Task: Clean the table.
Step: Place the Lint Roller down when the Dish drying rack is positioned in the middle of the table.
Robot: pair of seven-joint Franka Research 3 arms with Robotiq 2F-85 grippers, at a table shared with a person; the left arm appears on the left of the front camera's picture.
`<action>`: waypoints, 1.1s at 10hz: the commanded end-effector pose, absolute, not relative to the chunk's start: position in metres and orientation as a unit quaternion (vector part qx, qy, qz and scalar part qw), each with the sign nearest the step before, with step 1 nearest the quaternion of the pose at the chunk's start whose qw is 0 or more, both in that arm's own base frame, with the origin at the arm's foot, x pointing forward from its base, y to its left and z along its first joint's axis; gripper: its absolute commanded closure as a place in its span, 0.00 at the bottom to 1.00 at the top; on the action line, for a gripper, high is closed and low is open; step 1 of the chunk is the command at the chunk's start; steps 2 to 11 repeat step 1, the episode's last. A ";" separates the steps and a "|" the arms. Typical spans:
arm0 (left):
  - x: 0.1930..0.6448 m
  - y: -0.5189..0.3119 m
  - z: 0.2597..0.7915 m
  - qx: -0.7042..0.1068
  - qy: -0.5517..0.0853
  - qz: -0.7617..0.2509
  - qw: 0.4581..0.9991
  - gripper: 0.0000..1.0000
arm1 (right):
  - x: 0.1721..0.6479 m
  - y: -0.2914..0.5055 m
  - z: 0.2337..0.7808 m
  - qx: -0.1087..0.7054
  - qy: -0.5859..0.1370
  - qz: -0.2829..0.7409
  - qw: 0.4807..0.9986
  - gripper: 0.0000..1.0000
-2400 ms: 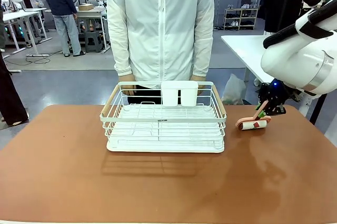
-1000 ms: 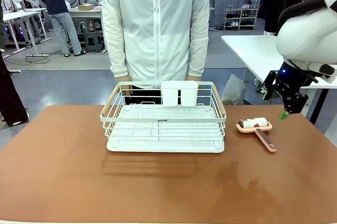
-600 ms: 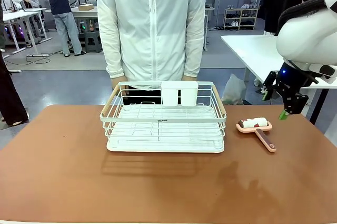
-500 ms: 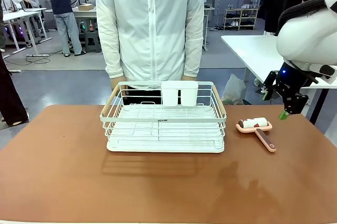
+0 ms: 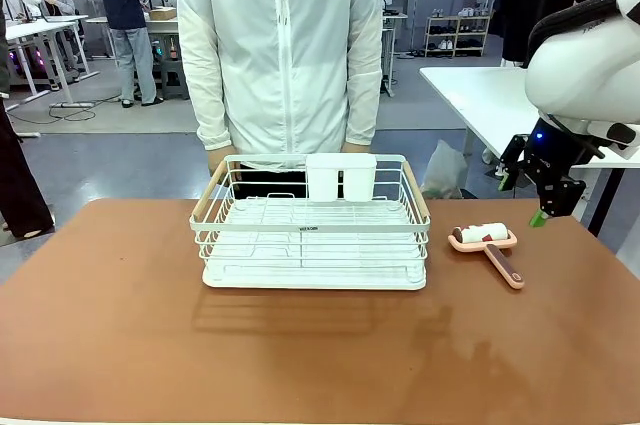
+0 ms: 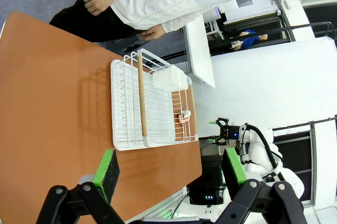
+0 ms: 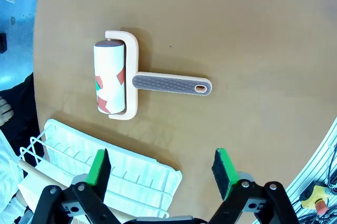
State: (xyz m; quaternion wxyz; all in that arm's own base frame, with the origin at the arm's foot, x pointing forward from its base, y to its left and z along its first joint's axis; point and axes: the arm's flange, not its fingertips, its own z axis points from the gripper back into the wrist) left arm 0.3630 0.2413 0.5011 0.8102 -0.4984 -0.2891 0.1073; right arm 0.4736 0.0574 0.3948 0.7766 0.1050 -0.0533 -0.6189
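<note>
table: reddish-brown table spans the near foreground to the person's side; rigid flat matte top, fixed, nothing to grasp on it, it gets wiped or rolled, not lifted.
left gripper: left gripper hangs high over the table's end, fingers wide apart, nothing between the green pads.
right gripper: right gripper sits above the table, fingers spread, empty; in the front view right gripper hangs off the table's right side, beyond the roller.
lint roller: lint roller lies flat on the table, right of the rack, apart from it; roll end toward the far side, handle pointing to the near side.
handling: roller looks light and rigid; likely best grip is across the ribbed handle, not the sticky paper roll, which would probably cling to the pads.
dish rack: white wire dish rack mid-table with wooden handles and a white cup holder on its far rail; empty, it covers the centre, so the top under it can't be reached unless it's shifted.
person: stands at the far edge just behind the rack, hand low near its far rim; could be in the way of far strokes.
</note>
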 end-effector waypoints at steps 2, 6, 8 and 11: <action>0.361 0.243 0.502 -0.507 -0.294 0.103 0.803 0.00 | 0.471 0.058 0.393 0.110 -0.060 -0.618 0.776 0.00; 0.361 0.243 0.502 -0.507 -0.294 0.103 0.803 0.00 | 0.471 0.058 0.393 0.110 -0.060 -0.618 0.776 0.00; 0.361 0.243 0.502 -0.507 -0.294 0.103 0.803 0.00 | 0.471 0.058 0.393 0.110 -0.060 -0.618 0.776 0.00; 0.361 0.243 0.502 -0.507 -0.294 0.103 0.803 0.00 | 0.471 0.058 0.393 0.110 -0.060 -0.618 0.776 0.00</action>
